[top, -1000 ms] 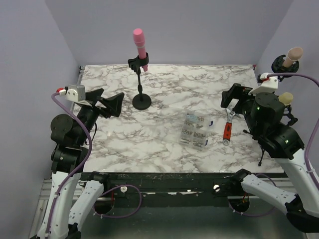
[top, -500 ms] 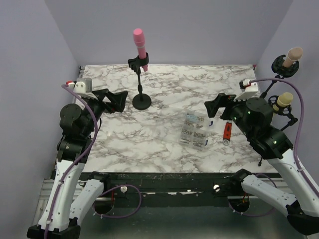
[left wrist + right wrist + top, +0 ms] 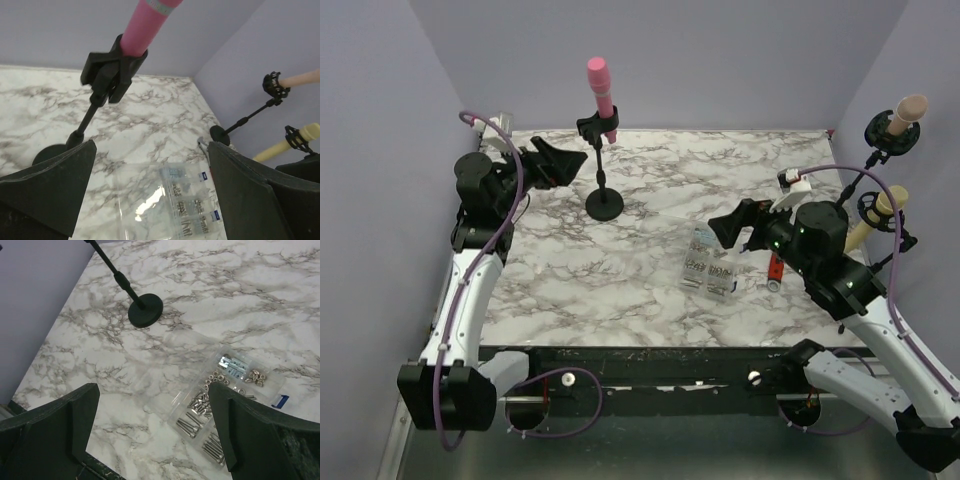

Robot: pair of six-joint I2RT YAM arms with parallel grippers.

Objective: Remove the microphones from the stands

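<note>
A pink microphone (image 3: 599, 88) stands tilted in the black clip (image 3: 597, 128) of a small round-based stand (image 3: 604, 205) at the back of the marble table. My left gripper (image 3: 565, 165) hovers open just left of the stand's pole, below clip height, touching nothing. In the left wrist view the microphone (image 3: 147, 22) and clip (image 3: 111, 67) sit up and to the left of the open gripper (image 3: 152, 147). My right gripper (image 3: 730, 228) is open above the table's middle right. The right wrist view shows the stand's base (image 3: 145, 310) far ahead of that gripper (image 3: 154, 390).
A clear plastic box of screws (image 3: 712, 262) lies at centre right, right under the right gripper. A red-handled wrench (image 3: 777, 262) lies beside it. Beyond the table's right edge stand two other microphones, one beige (image 3: 906, 112) and one cream (image 3: 880, 210). Purple walls enclose the table.
The left arm has come down and swung toward the back, bringing its gripper close to the stand. The right arm has reached left over the screw box. Both grippers stayed open.
</note>
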